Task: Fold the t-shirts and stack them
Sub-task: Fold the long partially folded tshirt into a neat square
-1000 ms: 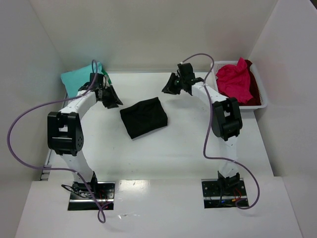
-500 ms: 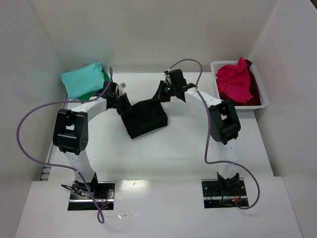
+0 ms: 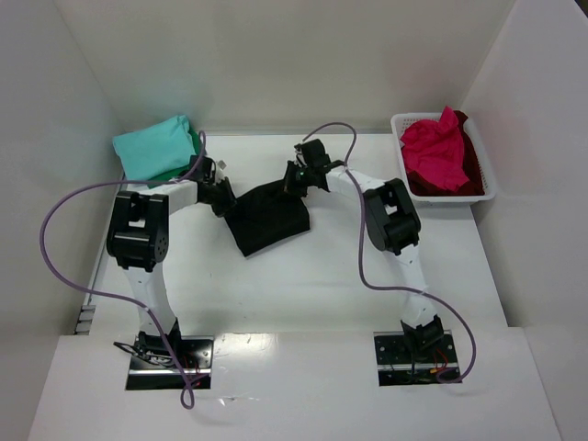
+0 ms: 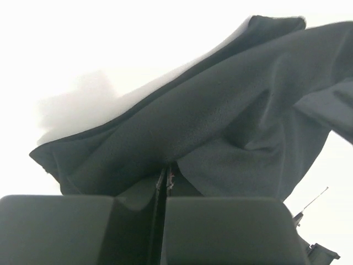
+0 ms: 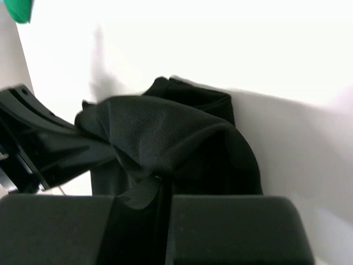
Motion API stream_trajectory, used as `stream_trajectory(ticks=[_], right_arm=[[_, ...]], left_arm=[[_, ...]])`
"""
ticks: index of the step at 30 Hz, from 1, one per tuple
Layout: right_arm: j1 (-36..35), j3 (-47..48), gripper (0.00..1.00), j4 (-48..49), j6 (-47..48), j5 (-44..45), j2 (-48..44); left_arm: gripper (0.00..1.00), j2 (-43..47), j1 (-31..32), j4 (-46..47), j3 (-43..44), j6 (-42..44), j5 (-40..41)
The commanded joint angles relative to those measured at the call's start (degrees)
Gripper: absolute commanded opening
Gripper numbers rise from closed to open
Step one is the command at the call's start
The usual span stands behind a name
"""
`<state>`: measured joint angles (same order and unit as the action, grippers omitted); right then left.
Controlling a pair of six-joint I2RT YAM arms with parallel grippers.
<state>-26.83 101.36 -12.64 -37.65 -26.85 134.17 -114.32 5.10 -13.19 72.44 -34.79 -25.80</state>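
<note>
A folded black t-shirt (image 3: 268,219) lies mid-table. My left gripper (image 3: 223,200) is shut on its far left corner, and the cloth (image 4: 220,121) is pinched between the closed jaws. My right gripper (image 3: 292,180) is shut on its far right corner, where the black cloth (image 5: 165,138) bunches up. A folded teal t-shirt (image 3: 152,147) lies on a green one (image 3: 180,168) at the far left. A pink-red t-shirt (image 3: 436,152) lies crumpled over a dark red one (image 3: 470,165) in the basket.
A white lattice basket (image 3: 489,184) stands at the far right against the wall. White walls enclose the table on three sides. Purple cables loop off both arms.
Both grippers moved inward from beside the black t-shirt to its two far corners and shut on them. The shirt's far edge is lifted and bunched.
</note>
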Motion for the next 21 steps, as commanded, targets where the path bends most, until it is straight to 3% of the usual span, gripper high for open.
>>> stream_trajectory(ticks=[1, 18, 20, 21], right_arm=[[0.9, 4.5, 0.04, -0.1, 0.3, 1.4, 1.7], [8.5, 7.7, 0.02, 2.2, 0.0, 1.4, 4.2], [9.1, 9.8, 0.01, 0.7, 0.0, 0.1, 4.2], [9.1, 9.8, 0.01, 0.1, 0.0, -0.4, 3.6]], left_arm=[[0.0, -0.6, -0.4, 0.6, 1.4, 0.9, -0.9], [0.0, -0.7, -0.9, -2.3, 2.7, 4.8, -1.4], [0.01, 0.1, -0.9, -2.9, 3.3, 4.8, -1.4], [0.06, 2.1, -0.9, -3.6, 3.3, 4.8, -1.4]])
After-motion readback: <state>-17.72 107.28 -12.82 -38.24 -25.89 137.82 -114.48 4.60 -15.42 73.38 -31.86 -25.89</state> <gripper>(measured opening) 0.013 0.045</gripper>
